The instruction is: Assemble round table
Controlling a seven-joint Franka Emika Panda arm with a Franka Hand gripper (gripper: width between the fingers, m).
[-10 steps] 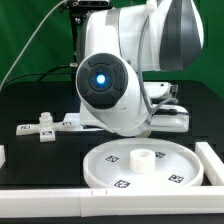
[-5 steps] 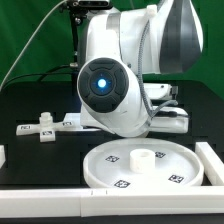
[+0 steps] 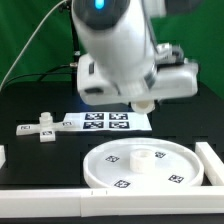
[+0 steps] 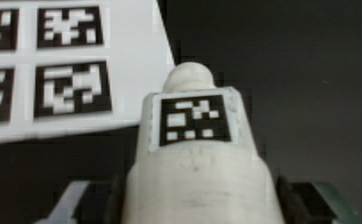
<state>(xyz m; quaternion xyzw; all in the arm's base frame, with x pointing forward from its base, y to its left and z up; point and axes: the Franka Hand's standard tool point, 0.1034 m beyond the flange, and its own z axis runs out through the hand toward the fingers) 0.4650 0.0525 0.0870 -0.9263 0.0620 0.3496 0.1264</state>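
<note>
The white disc point(image 3: 150, 168) of the round table lies flat on the black table at the front, its raised hub point(image 3: 143, 157) in the centre and small tags on top. My gripper point(image 4: 192, 207) is shut on the thick white post point(image 4: 196, 140), which carries a tag and fills the gap between the two fingers point(image 4: 62, 205). In the exterior view only the rounded end of the post point(image 3: 143, 103) shows under the arm, hanging above the table behind the disc. The gripper's white body shows there, its dark fingertips just visible beside the post.
The marker board point(image 3: 105, 121) lies behind the disc and also shows in the wrist view point(image 4: 53, 70). A small white tagged part point(image 3: 44, 128) sits on the exterior view's left. White border bars run along the front point(image 3: 40, 205) and the right point(image 3: 212, 160).
The arm has risen from low over the table, carrying the post up with it. The marker board, hidden before by the arm, now shows.
</note>
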